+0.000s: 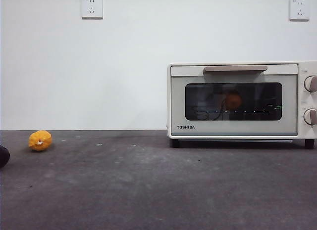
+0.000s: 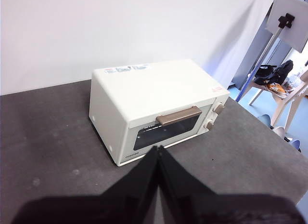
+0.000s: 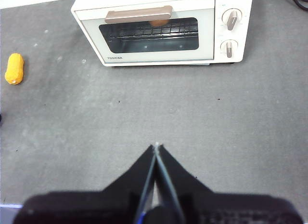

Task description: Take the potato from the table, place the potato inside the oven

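Note:
The cream-white oven [image 1: 178, 106] stands on the right of the dark grey table [image 1: 148, 185] with its door closed. Through the dark glass I see the orange-brown potato [image 1: 233, 100] resting on the wire rack inside. From the right wrist view the potato [image 3: 158, 22] shows just under the beige handle of the oven [image 3: 211, 36]. My right gripper [image 3: 156, 146] hangs shut and empty well in front of the oven. My left gripper [image 2: 158, 148] is also shut and empty, raised above the table off the corner of the oven [image 2: 154, 89].
A small bright yellow fruit [image 1: 40, 140] lies at the far left of the table, seen also as a yellow fruit [image 3: 14, 68] in the right wrist view. A dark rounded thing [image 1: 3, 156] shows at the left edge. Chairs and a stand [image 2: 274, 46] are beyond the table.

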`<action>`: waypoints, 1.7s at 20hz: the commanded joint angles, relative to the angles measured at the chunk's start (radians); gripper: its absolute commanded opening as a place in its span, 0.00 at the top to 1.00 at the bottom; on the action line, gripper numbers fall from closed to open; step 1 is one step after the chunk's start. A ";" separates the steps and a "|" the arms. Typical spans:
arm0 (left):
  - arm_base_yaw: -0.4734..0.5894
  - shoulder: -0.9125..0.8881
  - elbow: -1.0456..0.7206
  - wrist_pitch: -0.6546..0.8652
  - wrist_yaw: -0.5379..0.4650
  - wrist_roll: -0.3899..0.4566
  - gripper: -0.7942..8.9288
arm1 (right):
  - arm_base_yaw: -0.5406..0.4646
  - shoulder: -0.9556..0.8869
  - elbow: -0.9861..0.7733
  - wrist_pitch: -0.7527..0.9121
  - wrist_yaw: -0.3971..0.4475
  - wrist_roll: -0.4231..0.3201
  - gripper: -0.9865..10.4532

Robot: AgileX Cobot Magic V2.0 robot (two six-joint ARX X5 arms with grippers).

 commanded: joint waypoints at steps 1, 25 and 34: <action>-0.002 0.006 0.001 0.006 -0.002 0.013 0.92 | 0.002 -0.003 -0.003 -0.021 0.000 -0.004 0.91; 0.411 -0.726 -1.319 0.861 -0.133 0.345 0.92 | 0.002 -0.002 -0.003 -0.021 0.000 -0.003 0.91; 0.459 -0.951 -1.573 0.867 -0.132 0.183 0.92 | 0.002 -0.002 -0.003 -0.021 0.000 -0.004 0.91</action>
